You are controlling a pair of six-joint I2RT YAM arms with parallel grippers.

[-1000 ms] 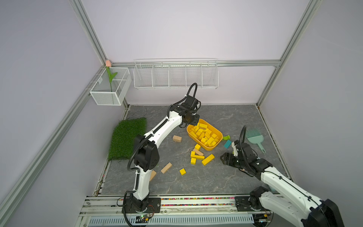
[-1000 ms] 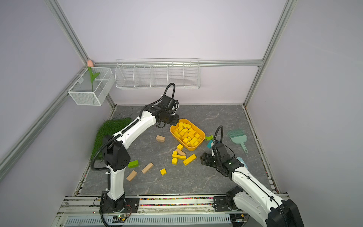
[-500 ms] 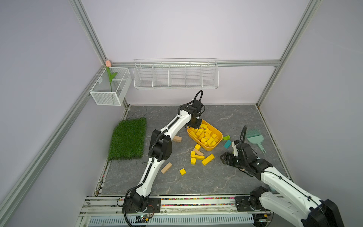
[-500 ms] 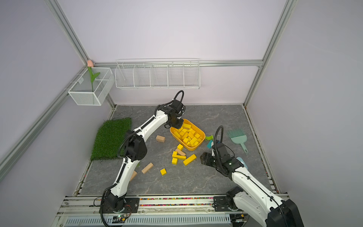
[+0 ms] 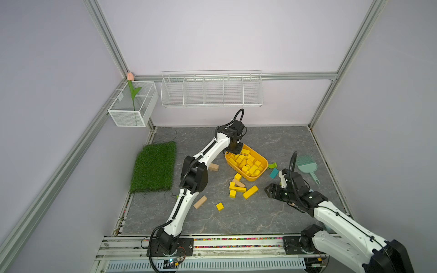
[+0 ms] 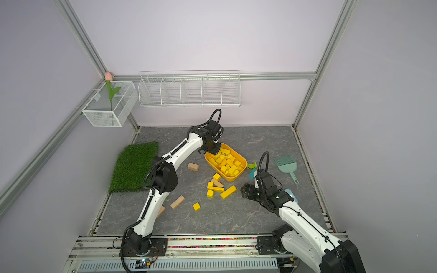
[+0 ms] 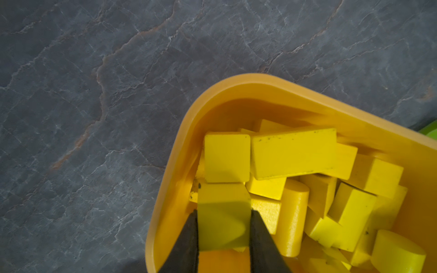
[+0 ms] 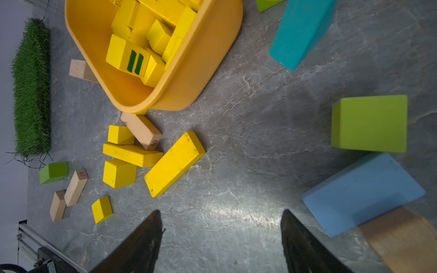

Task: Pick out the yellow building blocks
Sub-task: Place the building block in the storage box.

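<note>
Task pieces: most of the yellow painted wooden building blocks (image 7: 293,153) fill the yellow-orange oval plastic tub (image 7: 248,79) at the middle of the grey marbled counter (image 5: 236,219). A loose yellow cluster (image 8: 132,154) lies just near of the tub, and a lone yellow cube (image 5: 220,206) sits nearer, apart from it.
Left fingers (image 7: 189,243): clenched on a yellow block (image 7: 223,222) above the tub's far-left end.
Right fingers (image 8: 142,243): spread wide and empty, low over bare counter to the right of the cluster.
Handling: the blocks are probably light, rigid and not fragile. The painted faces look smooth, so perhaps a little slick.
Where to grip: across two flat parallel faces. The long yellow bar (image 8: 174,163) is best taken across its narrow width at mid-length. The yellow cylinder (image 7: 293,219) looks less secure to pinch.
Crowding: a plain tan wooden block (image 8: 142,130) lies just short of the tub, against two yellow pieces, so closing there risks catching it too.
Open room: there is bare counter between the cluster and the right fingers, and near of both. A teal block (image 8: 300,30), a lime-green block (image 8: 369,123) and a blue block (image 8: 361,193) crowd the right.
Edges: the tub's raised rim needs clearance on entry.
</note>
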